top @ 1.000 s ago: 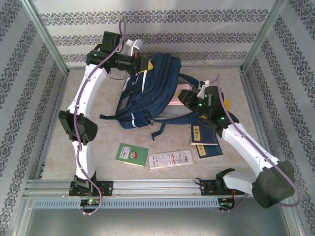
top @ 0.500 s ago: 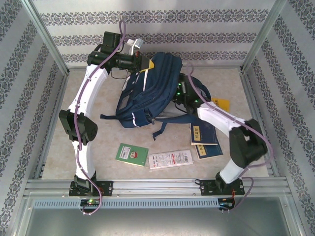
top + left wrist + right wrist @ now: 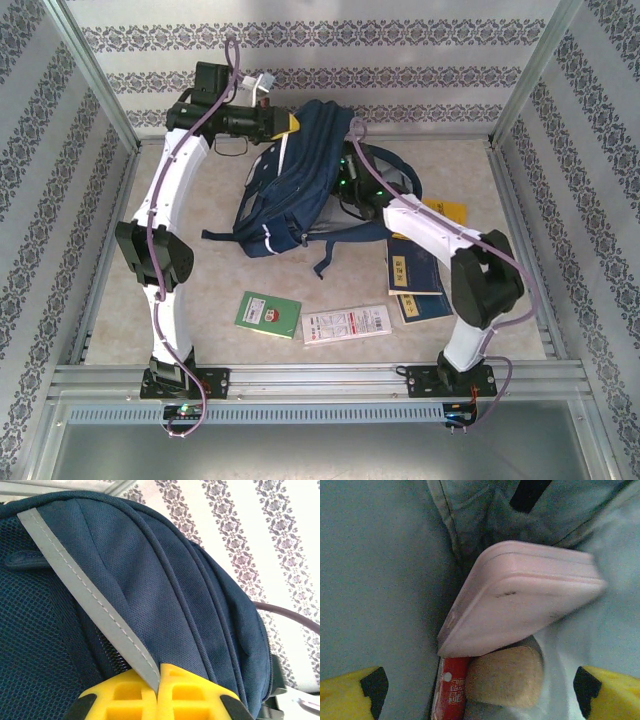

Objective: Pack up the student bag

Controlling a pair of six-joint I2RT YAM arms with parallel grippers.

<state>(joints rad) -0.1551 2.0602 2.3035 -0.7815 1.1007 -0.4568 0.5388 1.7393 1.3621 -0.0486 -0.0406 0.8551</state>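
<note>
Backpack (image 3: 300, 170), mouth toward right hand (image 3: 480, 694), spread open, pink case (image 3: 520, 595) inside; left hand (image 3: 159, 692) clenched on bag's grey trim (image 3: 85, 600).

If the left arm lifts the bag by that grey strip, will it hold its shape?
Probably floppy: the student bag is soft fabric, slumped on the table. Lifted by the grey strip in the left end effector, it would likely sag and swing. The pink case inside could shift.
</note>
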